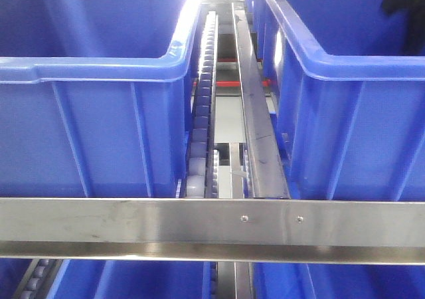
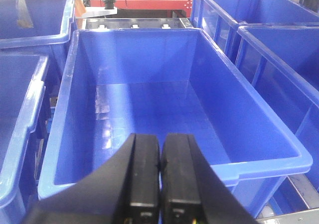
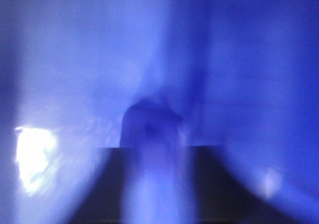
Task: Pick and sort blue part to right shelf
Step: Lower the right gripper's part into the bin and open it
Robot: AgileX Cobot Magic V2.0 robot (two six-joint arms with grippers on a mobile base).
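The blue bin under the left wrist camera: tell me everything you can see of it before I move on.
The blue bin is a deep rectangular tub of glossy moulded plastic with a thick rolled rim and smooth walls tapering to a flat floor. It sits upright and level, and what shows of the inside holds nothing. Light glints off the floor and left wall. Similar blue bins flank it on both sides. The left gripper hangs above its near edge, black fingers pressed together, not touching it.

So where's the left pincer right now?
In the left wrist view, the left pincer sits bottom centre, shut and empty, above the near rim of the empty blue bin.
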